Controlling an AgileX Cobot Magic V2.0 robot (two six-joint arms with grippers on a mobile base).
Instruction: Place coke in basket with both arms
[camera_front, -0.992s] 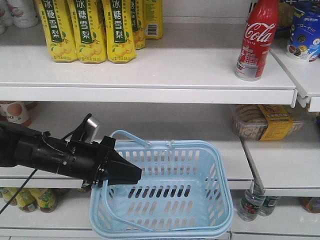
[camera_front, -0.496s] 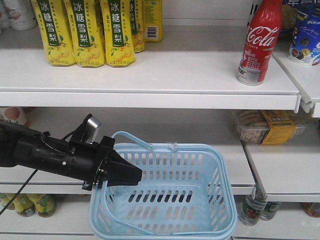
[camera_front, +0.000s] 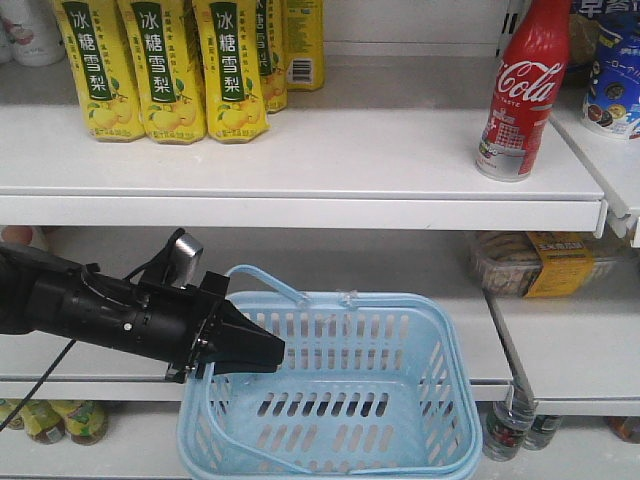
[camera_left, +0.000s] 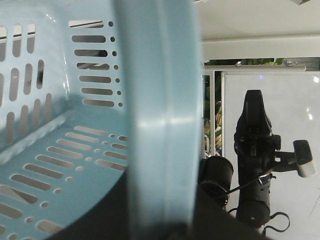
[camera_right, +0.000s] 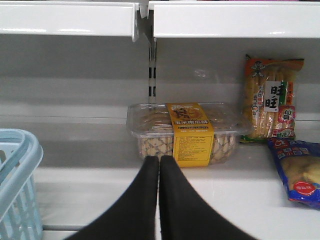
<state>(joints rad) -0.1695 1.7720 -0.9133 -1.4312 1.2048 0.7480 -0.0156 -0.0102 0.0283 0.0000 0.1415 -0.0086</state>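
Note:
The coke (camera_front: 525, 95), a slim red bottle with white script, stands upright at the right end of the upper shelf. The light blue basket (camera_front: 390, 299) hangs in front of the lower shelves. My left gripper (camera_front: 272, 352) is shut on its left rim. In the left wrist view that rim (camera_left: 160, 100) runs straight between the dark jaws. My right gripper (camera_right: 159, 161) is shut with nothing in it and points at the middle shelf, with the basket's edge (camera_right: 20, 160) at its left. The right arm (camera_left: 254, 150) shows in the left wrist view.
Yellow drink bottles (camera_front: 160, 70) fill the upper shelf's left. A blue cup (camera_front: 612, 85) stands right of the coke. A clear snack box with a yellow label (camera_right: 186, 134) sits ahead of the right gripper, beside snack bags (camera_right: 271, 100). Bottles (camera_front: 512, 430) stand low right.
The shelves, coke and basket sit slightly lower in the front view than a second ago. The left gripper keeps its hold on the basket rim.

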